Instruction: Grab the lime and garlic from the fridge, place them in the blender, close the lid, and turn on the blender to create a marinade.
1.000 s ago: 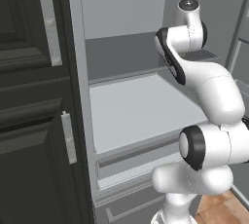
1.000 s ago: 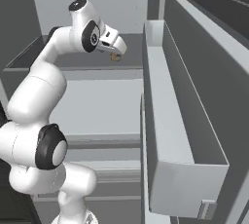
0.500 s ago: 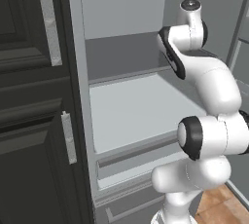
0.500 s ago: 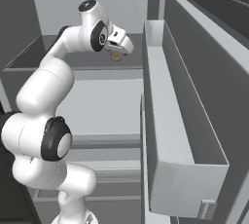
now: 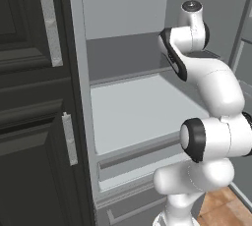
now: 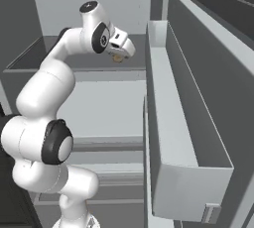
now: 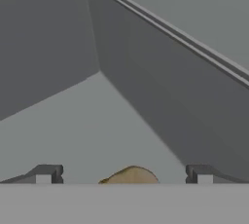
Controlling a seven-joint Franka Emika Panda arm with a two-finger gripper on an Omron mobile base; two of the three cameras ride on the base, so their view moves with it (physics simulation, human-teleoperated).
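Gripper: its fingers are spread wide, nothing between the pads; in the hand view the gripper (image 7: 124,174) shows as two dark tips set well apart. In the right base view the gripper (image 6: 125,49) points forward and down into the fridge, over the upper shelf.
Object under it: a small tan rounded thing (image 7: 130,175) lies on the shelf between the two tips, its lower part cut off at the bottom of the hand view. In the right base view the same brownish lump (image 6: 118,58) sits just beneath the gripper. Its colour is tan, not yellow-green; whether it is garlic I cannot tell for sure.
Contact: tips stand on either side of it, apart from it.
Fridge: the fridge (image 5: 128,112) stands open, pale grey inside; the arm reaches in over the upper shelf at its right side. The lower shelf (image 5: 140,109) is a flat pale surface, with a drawer front (image 5: 138,158) under it.
Door: the open door (image 6: 183,123) swings out to the right, with a long grey bin along its inner face.
Back corner: the hand view looks at where the shelf meets two grey inner walls.
Cabinet: a dark panelled cabinet (image 5: 29,122) with silver handles stands just left of the fridge.
Floor: a patch of wood-toned floor (image 5: 221,205) shows beside the robot's base.
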